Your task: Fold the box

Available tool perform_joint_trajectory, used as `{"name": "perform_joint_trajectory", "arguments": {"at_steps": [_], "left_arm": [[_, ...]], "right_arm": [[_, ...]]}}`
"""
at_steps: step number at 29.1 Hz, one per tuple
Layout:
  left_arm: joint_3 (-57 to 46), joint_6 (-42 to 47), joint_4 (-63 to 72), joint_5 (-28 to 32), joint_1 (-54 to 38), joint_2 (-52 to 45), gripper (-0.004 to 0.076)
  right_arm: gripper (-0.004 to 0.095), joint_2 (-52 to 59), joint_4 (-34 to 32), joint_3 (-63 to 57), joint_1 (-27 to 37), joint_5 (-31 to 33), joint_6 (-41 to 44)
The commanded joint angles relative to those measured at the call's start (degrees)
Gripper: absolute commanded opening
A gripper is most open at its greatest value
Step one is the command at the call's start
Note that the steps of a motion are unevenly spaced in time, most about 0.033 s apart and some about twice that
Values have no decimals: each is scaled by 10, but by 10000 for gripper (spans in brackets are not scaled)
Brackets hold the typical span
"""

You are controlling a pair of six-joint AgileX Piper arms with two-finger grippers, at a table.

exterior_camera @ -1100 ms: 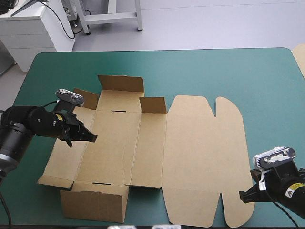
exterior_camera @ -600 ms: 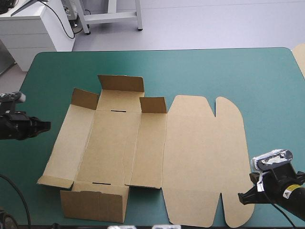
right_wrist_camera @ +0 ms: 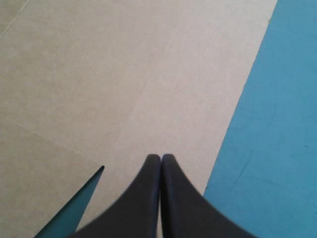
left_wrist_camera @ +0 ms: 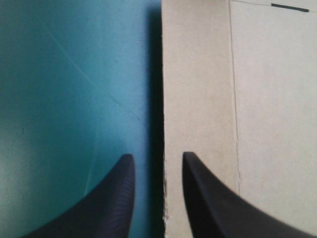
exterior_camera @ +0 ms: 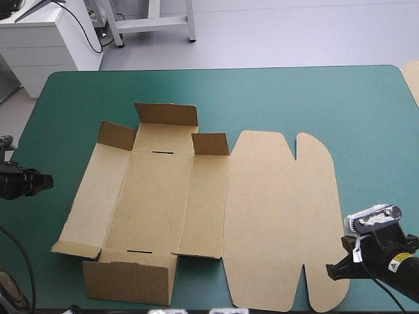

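The teal-green cover (exterior_camera: 314, 98) carries the mostly flat box (exterior_camera: 275, 196); left gripper (left_wrist_camera: 154, 157), 9 o'clock, ajar, a gap only its wrist view shows; right gripper (right_wrist_camera: 161, 157), 5 o'clock, pinched closed

The box (exterior_camera: 196, 196) lies on the surface (exterior_camera: 294, 98), more to the left side than the right. The left pincer (exterior_camera: 46, 182) is left of the box, by the surface's left edge. The right pincer (exterior_camera: 330, 271) is at the box's near right corner.
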State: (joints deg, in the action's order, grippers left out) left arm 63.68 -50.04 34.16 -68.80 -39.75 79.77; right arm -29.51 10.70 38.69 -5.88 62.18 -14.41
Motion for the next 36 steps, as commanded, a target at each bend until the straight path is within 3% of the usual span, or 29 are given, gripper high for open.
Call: {"name": "perform_joint_trajectory", "arguments": {"at_steps": [1,3,5,8,15,32,36], "left_arm": [[18,41,36,10,3,13,464],[18,63,37,2,3,37,589],[18,76,35,-19,3,63,649],[18,83,42,-55,3,117,649],[18,82,42,-55,3,162,649],[-82,75,52,-55,106,171,648],[-120,85,21,-55,118,164,613]], "right_arm": [[-21,-3,11,15,5,-30,-10],[-21,-3,10,15,5,-30,-10],[-21,-3,10,15,5,-31,-10],[-21,-3,11,15,5,-49,-10],[-21,-3,15,15,5,-52,-10],[-21,-3,30,16,5,-55,-15],[-21,-3,30,16,5,-55,-21]]}}
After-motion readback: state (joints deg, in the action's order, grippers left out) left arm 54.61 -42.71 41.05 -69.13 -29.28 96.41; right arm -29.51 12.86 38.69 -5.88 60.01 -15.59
